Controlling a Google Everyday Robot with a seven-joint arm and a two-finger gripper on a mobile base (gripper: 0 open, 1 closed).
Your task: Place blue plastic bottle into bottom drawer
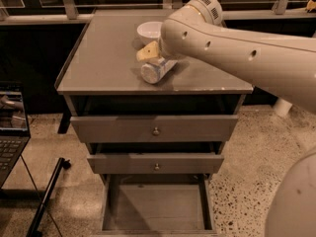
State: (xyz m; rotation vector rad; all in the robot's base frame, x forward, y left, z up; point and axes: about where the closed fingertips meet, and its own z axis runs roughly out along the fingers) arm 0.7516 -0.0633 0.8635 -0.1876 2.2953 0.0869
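The blue plastic bottle (155,71) lies on its side on the cabinet top (103,63), near the front edge, just in front of a white bowl (149,31). My gripper (153,57) is at the end of the big white arm that reaches in from the right. It sits right over the bottle's far end, with a pale yellow part showing at the bottle's upper left. The arm hides the rest of the gripper. The bottom drawer (155,209) is pulled out wide open below, with its flat floor bare.
Two upper drawers with round knobs (156,131) (156,167) are each pulled out a little. A laptop (11,127) stands at the left edge and a black pole (47,196) leans on the speckled floor. A railing runs behind the cabinet.
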